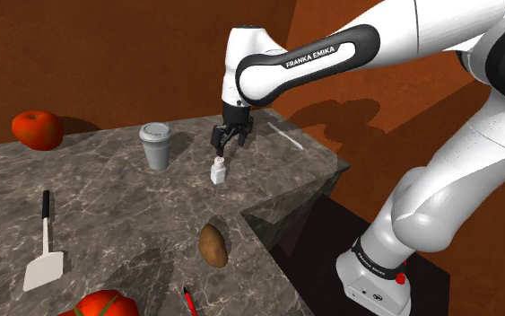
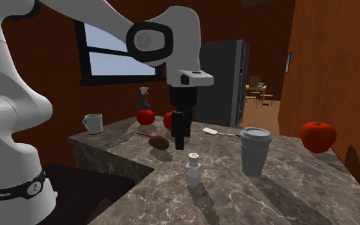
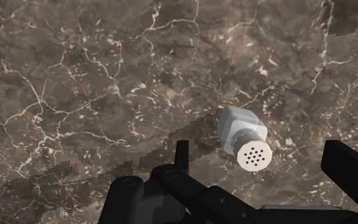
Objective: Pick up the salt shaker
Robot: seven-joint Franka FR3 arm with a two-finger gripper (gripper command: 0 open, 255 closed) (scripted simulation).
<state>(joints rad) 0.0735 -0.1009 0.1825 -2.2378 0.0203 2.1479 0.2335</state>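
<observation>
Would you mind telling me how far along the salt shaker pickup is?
Done: the open gripper hovers just above the salt shaker. In hand: the approach, no contact yet. Left: lower around it, close, and lift it off the counter where it stands upright.

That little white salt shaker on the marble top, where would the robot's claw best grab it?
Probably best to take the salt shaker by its squarish body, below the round holed cap, coming straight down from above. It stands upright, with flat opposite sides for the open gripper to press on, and the lidded cup stands apart.
</observation>
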